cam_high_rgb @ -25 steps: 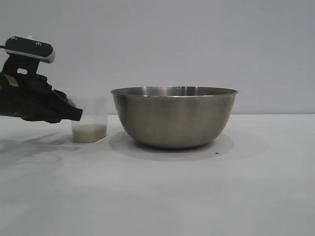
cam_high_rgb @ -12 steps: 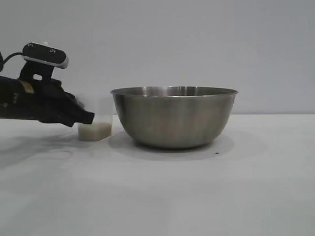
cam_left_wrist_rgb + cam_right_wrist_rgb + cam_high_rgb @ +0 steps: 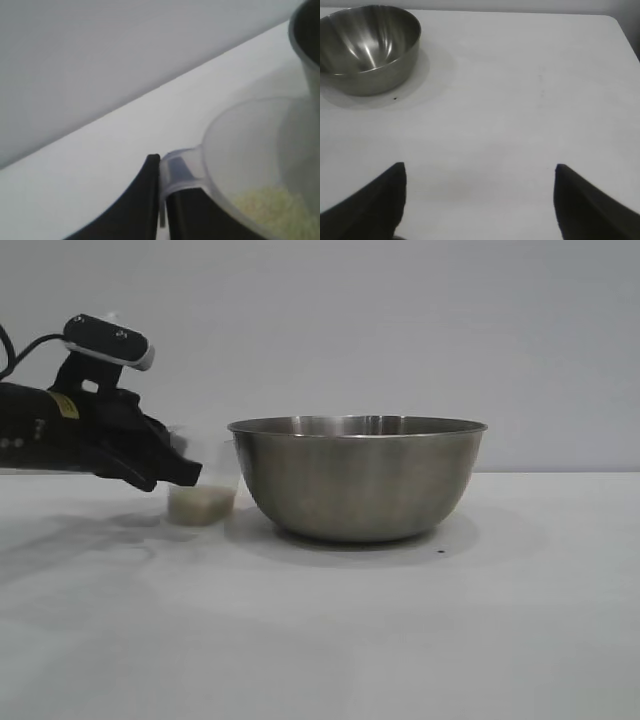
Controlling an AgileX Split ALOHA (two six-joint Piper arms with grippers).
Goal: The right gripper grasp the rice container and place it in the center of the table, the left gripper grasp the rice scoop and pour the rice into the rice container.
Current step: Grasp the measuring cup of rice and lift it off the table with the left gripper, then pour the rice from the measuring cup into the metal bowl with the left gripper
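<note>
The rice container [image 3: 357,480], a wide steel bowl, stands mid-table; it also shows empty in the right wrist view [image 3: 367,47]. Just left of it is the rice scoop [image 3: 203,490], a clear plastic cup with a pale layer of rice [image 3: 200,506] at its bottom. My left gripper [image 3: 183,472] is shut on the scoop's loop handle [image 3: 177,172], and the black fingers [image 3: 142,205] pinch it. The scoop's cup [image 3: 250,145] sits close to the container's wall [image 3: 306,40]. My right gripper [image 3: 480,167] hangs open over bare table, well away from the container, with nothing between its fingers.
The white table [image 3: 400,640] stretches in front of and to the right of the bowl. A tiny dark speck [image 3: 441,553] lies by the bowl's base. The table's far corner [image 3: 612,20] shows in the right wrist view.
The left gripper closed on the scoop's handle and moved right with it, bringing the scoop close to the bowl. The arm's wrist rose a little. The bowl shifted slightly to the right.
</note>
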